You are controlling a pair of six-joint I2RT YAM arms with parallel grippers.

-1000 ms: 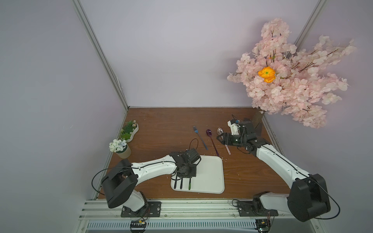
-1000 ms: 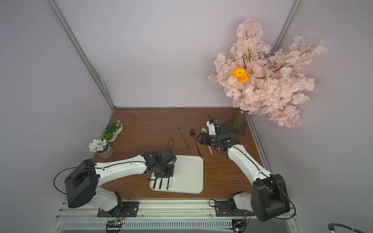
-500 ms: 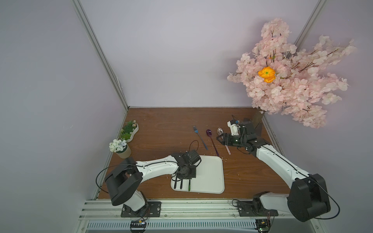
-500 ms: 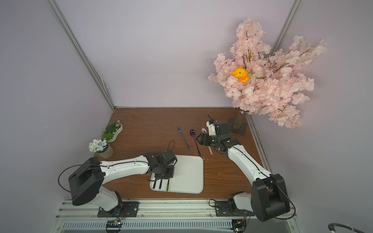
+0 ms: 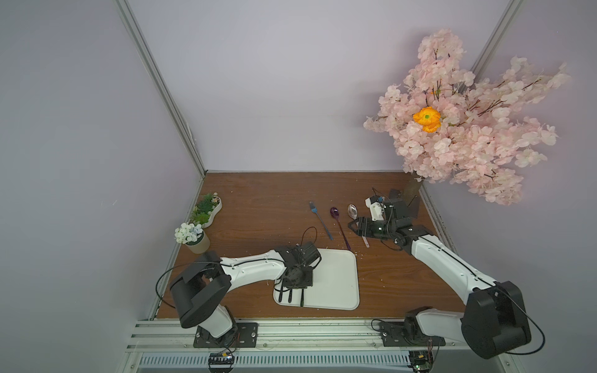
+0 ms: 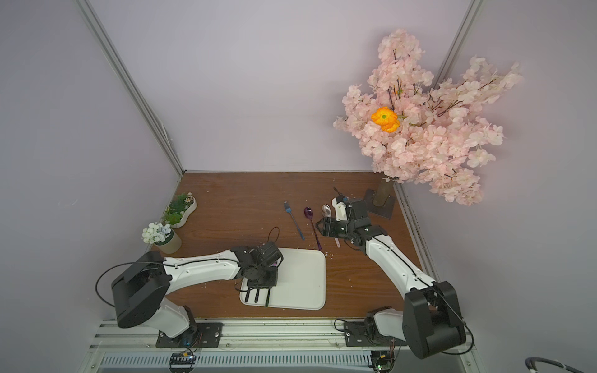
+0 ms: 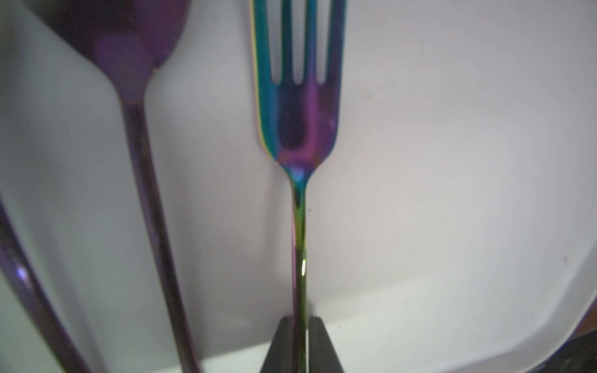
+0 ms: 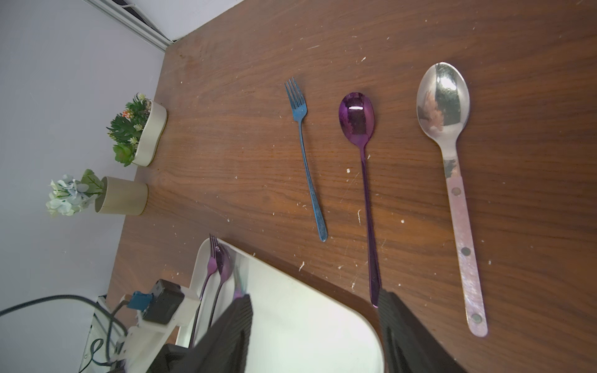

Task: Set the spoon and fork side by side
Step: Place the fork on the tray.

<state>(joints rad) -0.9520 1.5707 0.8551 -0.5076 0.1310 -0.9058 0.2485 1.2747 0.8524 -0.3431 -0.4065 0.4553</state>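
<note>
"Now that, over the white tray (image 5: 336, 281), the left gripper (image 7: 300, 323) has begun to slacken, where is the fork (image 7: 298, 129)?" asked the inspector.

"Lying on the tray's left part, parallel and just right of the dark spoon (image 7: 129, 48); a sliver of gap shows beside one pad (image 7: 323, 348). Placement appears complete."

"Obstructions?"

"None judged. The right gripper (image 5: 352, 227), spread and empty, hovers far right by the silver spoon (image 5: 352, 210); the violet spoon (image 5: 340, 227) and blue fork (image 5: 321, 221) lie loose."

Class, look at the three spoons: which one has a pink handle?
The silver-bowled spoon on the table. The neighbouring spoon and the third spoon, on the tray, are purple throughout.
</note>
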